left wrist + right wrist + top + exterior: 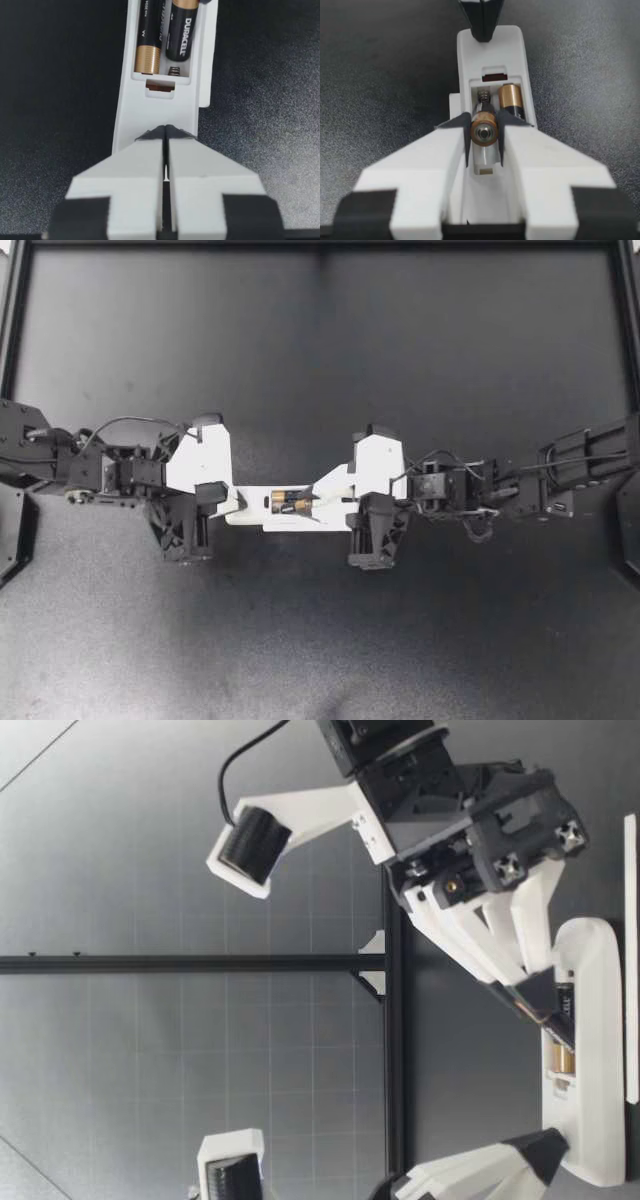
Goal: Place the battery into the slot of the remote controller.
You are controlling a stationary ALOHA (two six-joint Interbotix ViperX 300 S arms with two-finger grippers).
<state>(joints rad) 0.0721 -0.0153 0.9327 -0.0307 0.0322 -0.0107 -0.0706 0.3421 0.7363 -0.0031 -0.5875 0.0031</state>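
Observation:
A white remote [252,514] lies face down mid-table with its battery bay open. My left gripper [238,503] is shut, its tips pressing on the remote's end [150,112]. My right gripper [318,502] is shut on a black-and-gold battery [484,131]. That battery is tilted over the free slot, its far end close to the spring [173,71]. A second battery [511,100] sits in the neighbouring slot. In the low view the held battery [560,1003] is between the right gripper's fingertips, just above the remote [592,970].
A flat white piece [204,95] pokes out beside the remote, near its battery bay. Black frame rails [320,245] border the dark mat at the back and sides. Open mat lies in front of and behind both arms.

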